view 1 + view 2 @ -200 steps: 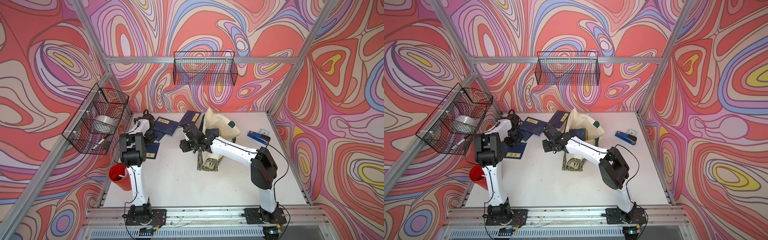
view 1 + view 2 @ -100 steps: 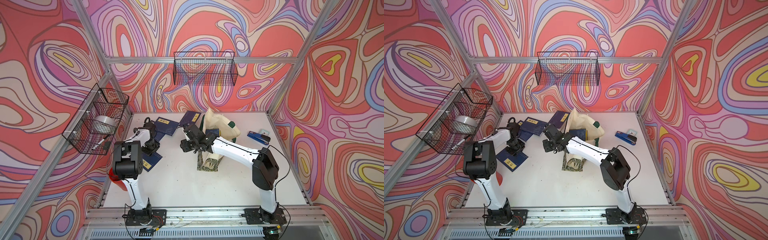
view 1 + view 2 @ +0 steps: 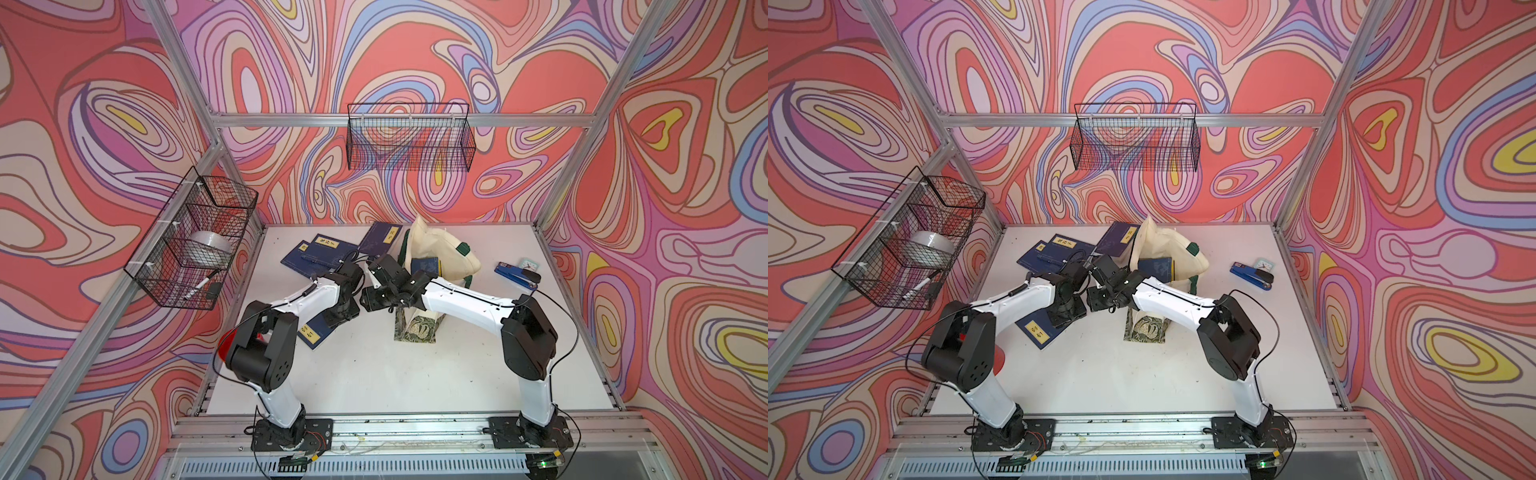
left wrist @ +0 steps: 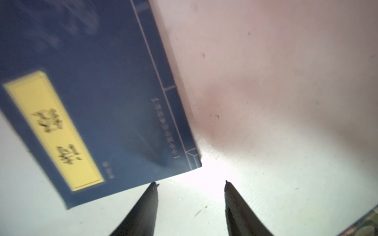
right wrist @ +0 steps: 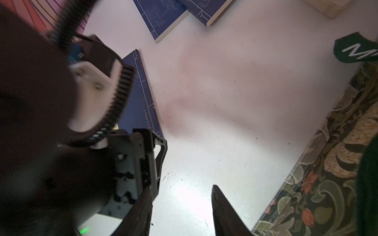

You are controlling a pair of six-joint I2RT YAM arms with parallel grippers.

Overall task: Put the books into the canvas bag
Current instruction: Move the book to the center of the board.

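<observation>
Both arms lean in over the middle of the surface, and we have their hands almost nose to nose. The left hand points down, fingers parted, nothing between them. One fingertip sits just off the corner of a navy book with a yellow label, which lies flat left of centre. Whether that tip touches the cover, we cannot tell.

The right hand is spread too, and empty. It is over bare white surface between that book and the canvas bag. The bag sits toward the back edge, right of centre, with its cream body to the back and its leaf-patterned base to the front. A green strap shows beside it. Against the cream cloth we see another navy book; whether it is inside the bag, we cannot tell.

Three more navy books lie close together near the back edge, left of the bag. Over by the right edge lies a blue-and-black stapler.
</observation>
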